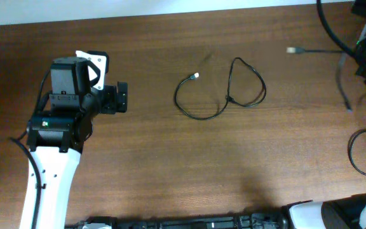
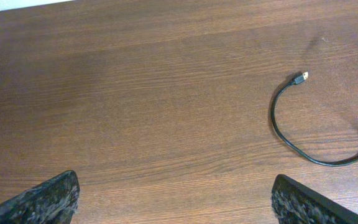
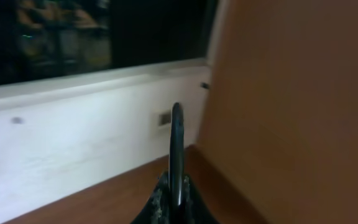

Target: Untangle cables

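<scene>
the left claw (image 1: pixel 121 97) gapes fully wide and holds nothing, while one cable lies on the desk (image 1: pixel 138 165) to the right of its tips, an open curve running into a single loop at one crossing. the right claw (image 3: pixel 176 186) is pinched tight; whether the thin dark strip rising at its tips is a cord i cannot tell. the risk, i judge: the left claw could close on the open curve's slack rather than by the crossing, dragging the loop along and tightening the snag, or slide off the thin cord lying flat. the plug (image 2: pixel 300 78), ahead and to its right, could also catch.
</scene>
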Action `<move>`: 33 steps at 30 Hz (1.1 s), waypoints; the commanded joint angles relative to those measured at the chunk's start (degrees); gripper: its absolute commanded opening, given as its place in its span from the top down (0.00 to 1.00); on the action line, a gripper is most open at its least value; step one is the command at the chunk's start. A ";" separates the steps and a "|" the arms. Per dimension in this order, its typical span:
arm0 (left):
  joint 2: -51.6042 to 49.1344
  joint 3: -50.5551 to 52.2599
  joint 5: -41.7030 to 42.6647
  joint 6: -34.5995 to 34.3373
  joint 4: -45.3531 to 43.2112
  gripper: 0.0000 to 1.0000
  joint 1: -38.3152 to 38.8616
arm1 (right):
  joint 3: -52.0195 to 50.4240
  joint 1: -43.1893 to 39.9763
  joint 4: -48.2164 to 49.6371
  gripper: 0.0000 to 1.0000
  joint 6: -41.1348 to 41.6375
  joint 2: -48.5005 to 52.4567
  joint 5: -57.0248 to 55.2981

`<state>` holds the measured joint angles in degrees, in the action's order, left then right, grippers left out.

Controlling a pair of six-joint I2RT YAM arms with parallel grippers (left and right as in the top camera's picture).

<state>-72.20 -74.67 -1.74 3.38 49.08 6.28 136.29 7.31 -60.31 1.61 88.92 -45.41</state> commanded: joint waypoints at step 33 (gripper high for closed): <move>0.55 -0.39 -0.17 -0.57 0.07 0.01 -0.17 | 0.55 -43.45 -12.37 0.96 5.16 25.86 35.80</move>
<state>-72.20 -74.67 -1.74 3.38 49.10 6.28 136.29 -34.52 -72.84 6.13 112.53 -11.57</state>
